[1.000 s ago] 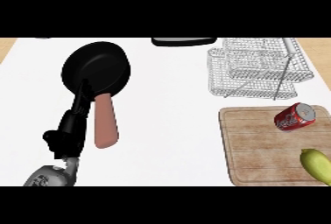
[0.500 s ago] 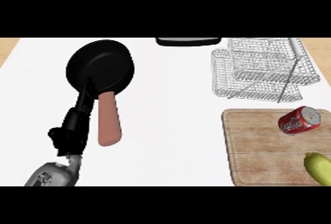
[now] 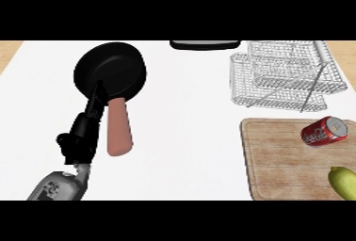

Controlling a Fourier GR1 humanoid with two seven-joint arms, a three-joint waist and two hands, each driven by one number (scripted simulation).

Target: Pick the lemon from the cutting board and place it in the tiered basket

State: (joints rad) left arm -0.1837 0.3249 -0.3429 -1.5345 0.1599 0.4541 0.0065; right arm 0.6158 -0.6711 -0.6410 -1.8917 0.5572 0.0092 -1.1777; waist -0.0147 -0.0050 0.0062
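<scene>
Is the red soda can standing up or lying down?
Standing up. The red can stands upright on the cutting board, its silver end facing up.

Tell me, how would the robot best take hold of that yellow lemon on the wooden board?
Probably from above, fingers across the narrow middle of the lemon. It lies flat at the right edge of the cutting board, partly out of view, lengthwise up the picture, so its left and right flanks look easiest to close on. The soda can sits clear of it.

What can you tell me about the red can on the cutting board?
The red can is a soda can with white lettering and a silvery end, standing upright. It rests on the far right part of the wooden cutting board, beyond the lemon and apart from it, just in front of the wire tiered basket. No hand touches it.
</scene>
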